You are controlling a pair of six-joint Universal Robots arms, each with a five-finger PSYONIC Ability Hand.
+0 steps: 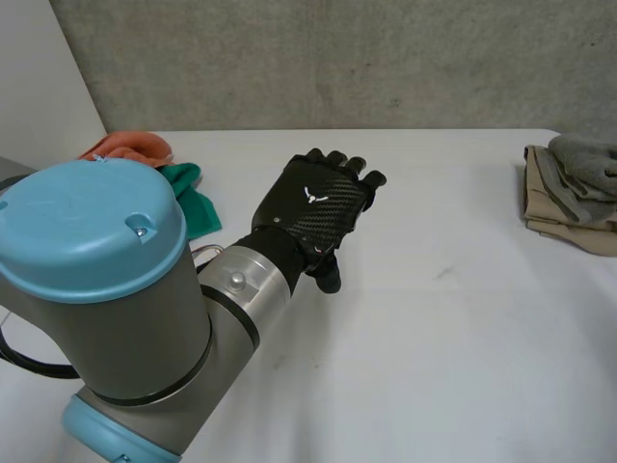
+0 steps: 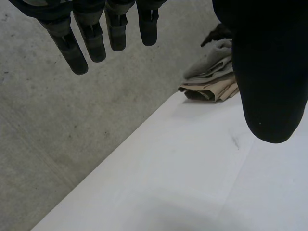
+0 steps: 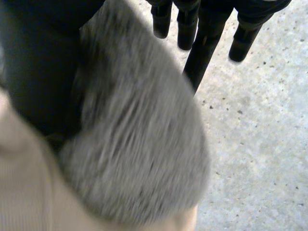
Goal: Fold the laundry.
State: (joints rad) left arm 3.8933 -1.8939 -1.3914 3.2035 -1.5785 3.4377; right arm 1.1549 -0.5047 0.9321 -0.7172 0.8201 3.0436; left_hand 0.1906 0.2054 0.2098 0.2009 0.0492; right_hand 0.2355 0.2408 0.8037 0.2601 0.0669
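My left hand [image 1: 318, 207] hovers over the middle of the white table [image 1: 453, 338], open, with its fingers [image 2: 91, 41] straight and the thumb [image 2: 272, 77] apart from them, holding nothing. At the table's far right edge lies a pile of folded laundry [image 1: 569, 193], beige pieces with a grey one on top; the same pile [image 2: 211, 84] lies beyond the left hand's fingertips. My right hand [image 3: 185, 29] is above a grey cloth [image 3: 139, 144] that rests on beige cloth [image 3: 24, 192]. Its fingers are straight and reach past the grey cloth without gripping it.
An orange cloth [image 1: 130, 148] and a green cloth [image 1: 188, 198] lie crumpled at the table's back left, partly behind my left arm [image 1: 106, 289]. Concrete floor lies behind the table. Concrete floor [image 3: 255, 144] lies beyond the pile.
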